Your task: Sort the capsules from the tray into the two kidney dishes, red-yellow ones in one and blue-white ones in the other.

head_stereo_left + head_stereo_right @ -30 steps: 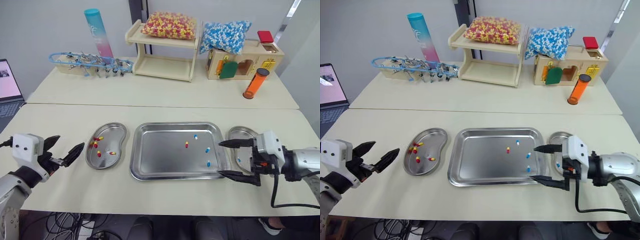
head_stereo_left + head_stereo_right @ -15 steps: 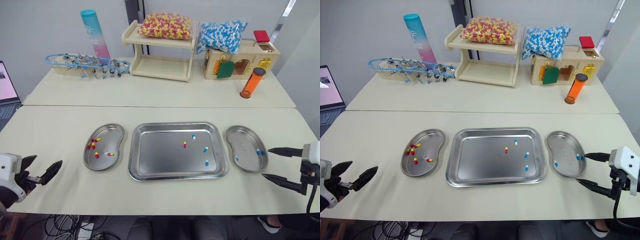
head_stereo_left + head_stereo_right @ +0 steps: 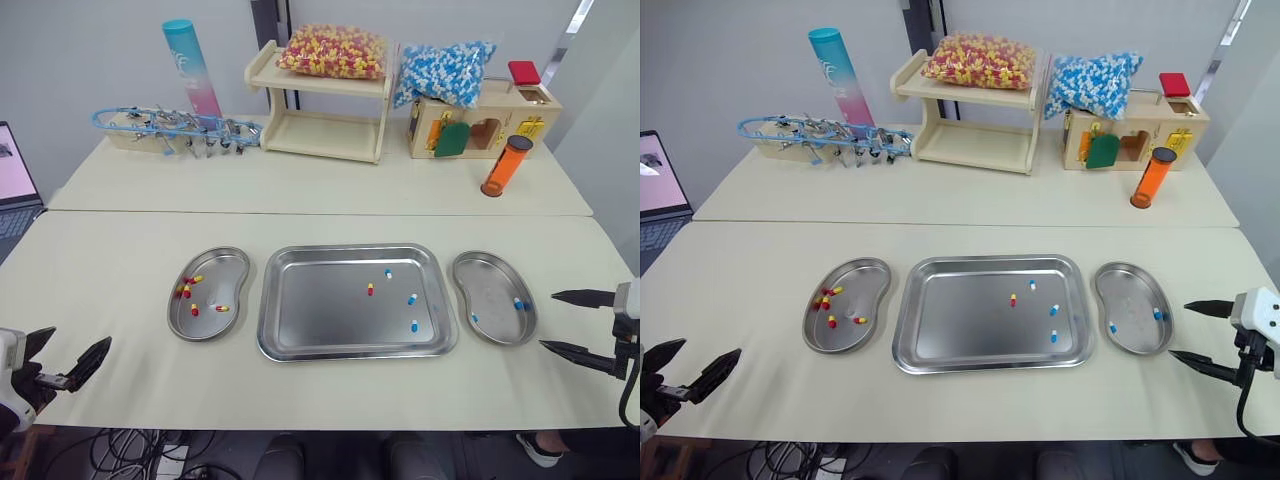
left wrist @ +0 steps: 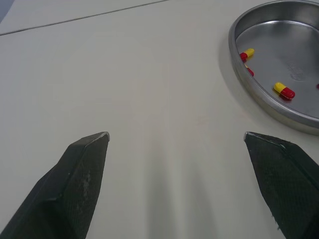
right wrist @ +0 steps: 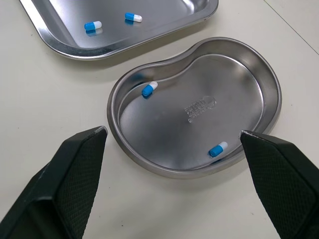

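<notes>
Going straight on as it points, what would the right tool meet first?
The right tool would probably meet the near rim of the right kidney dish; its height above the table is unclear.

Laptop — orange tube — wooden shelf.

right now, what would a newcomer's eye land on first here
First the shiny rectangular steel tray at the centre of the near table, holding one red-yellow capsule and three blue-white capsules. Steel kidney dishes flank it: the left kidney dish holds red-yellow ones, the right kidney dish two blue-white. At the back, a bulging bag of red-yellow capsules tops a wooden shelf, beside a bag of blue-white capsules.
</notes>
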You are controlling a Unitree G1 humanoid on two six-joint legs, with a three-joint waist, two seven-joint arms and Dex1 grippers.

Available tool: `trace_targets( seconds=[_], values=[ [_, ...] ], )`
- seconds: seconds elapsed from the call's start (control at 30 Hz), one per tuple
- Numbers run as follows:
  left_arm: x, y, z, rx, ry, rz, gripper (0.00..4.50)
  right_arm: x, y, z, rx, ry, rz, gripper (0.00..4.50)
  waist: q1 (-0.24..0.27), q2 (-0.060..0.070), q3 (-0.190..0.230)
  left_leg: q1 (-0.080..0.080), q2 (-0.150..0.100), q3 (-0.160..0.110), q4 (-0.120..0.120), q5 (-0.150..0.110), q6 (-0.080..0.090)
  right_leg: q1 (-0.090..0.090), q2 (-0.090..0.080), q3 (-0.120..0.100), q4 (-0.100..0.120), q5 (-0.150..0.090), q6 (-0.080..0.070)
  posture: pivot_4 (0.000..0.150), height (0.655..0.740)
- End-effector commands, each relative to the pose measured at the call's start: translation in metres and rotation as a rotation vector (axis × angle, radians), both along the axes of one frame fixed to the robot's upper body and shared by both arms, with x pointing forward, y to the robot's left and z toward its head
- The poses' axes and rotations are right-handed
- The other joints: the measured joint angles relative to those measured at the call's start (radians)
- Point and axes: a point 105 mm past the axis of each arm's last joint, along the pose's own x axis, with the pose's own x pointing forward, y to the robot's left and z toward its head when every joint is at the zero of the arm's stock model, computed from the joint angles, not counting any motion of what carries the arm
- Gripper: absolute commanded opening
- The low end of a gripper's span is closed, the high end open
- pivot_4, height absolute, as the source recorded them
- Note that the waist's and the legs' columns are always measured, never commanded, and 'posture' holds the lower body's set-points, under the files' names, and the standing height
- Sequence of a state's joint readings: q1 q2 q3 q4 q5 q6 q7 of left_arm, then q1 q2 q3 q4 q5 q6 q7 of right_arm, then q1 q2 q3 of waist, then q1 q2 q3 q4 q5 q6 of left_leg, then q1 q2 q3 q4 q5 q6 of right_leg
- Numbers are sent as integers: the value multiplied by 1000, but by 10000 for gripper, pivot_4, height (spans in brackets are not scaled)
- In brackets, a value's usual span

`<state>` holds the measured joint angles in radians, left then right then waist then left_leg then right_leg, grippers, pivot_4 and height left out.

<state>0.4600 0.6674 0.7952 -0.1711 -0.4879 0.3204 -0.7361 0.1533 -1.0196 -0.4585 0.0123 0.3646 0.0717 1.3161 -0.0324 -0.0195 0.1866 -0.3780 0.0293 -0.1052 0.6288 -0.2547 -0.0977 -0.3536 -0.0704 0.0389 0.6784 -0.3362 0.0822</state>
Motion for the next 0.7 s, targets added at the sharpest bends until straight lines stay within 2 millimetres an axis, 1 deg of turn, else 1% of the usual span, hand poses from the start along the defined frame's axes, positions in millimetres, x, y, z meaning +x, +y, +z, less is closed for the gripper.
trace_targets(
  seconds=[0.03, 0.17, 0.33, 0.43, 0.53, 0.7],
  values=[
    [-2, 3, 21, 46, -51, 1, 44894, 2, 0, 6, -21, -21, 19, 45000, 0, 0, 0, 0, 0, 0, 0, 0, 0, 0, 0, 0, 0, 0, 0, 1500, 7400],
    [3, -1, 27, 55, -60, -31, 44894, 3, 2, 3, -16, -19, 24, 45000, 0, 0, 0, 0, 0, 0, 0, 0, 0, 0, 0, 0, 0, 0, 0, 1500, 7400],
    [14, -18, 36, 67, -57, -141, 44894, 4, 4, 3, -12, -21, 31, 45000, 0, 0, 0, 0, 0, 0, 0, 0, 0, 0, 0, 0, 0, 0, 0, 1500, 7400],
    [25, -38, 44, 102, -52, -272, 44894, 4, 5, 4, -12, -21, 37, 45000, 0, 0, 0, 0, 0, 0, 0, 0, 0, 0, 0, 0, 0, 0, 0, 1500, 7400],
    [36, -68, 51, 98, -48, -426, 44894, 5, 10, 6, -5, -29, 54, 45000, 1, 0, 0, 0, 0, 0, 0, 0, 0, 0, 0, 0, 0, 0, 0, 1500, 7400],
    [55, -121, 63, 70, -63, -664, 44894, 3, 31, 15, 33, -51, 110, 45000, 1, 0, 0, 0, 0, 0, 0, 0, 0, 0, 0, 0, 0, 0, 0, 1500, 7400]
  ],
)
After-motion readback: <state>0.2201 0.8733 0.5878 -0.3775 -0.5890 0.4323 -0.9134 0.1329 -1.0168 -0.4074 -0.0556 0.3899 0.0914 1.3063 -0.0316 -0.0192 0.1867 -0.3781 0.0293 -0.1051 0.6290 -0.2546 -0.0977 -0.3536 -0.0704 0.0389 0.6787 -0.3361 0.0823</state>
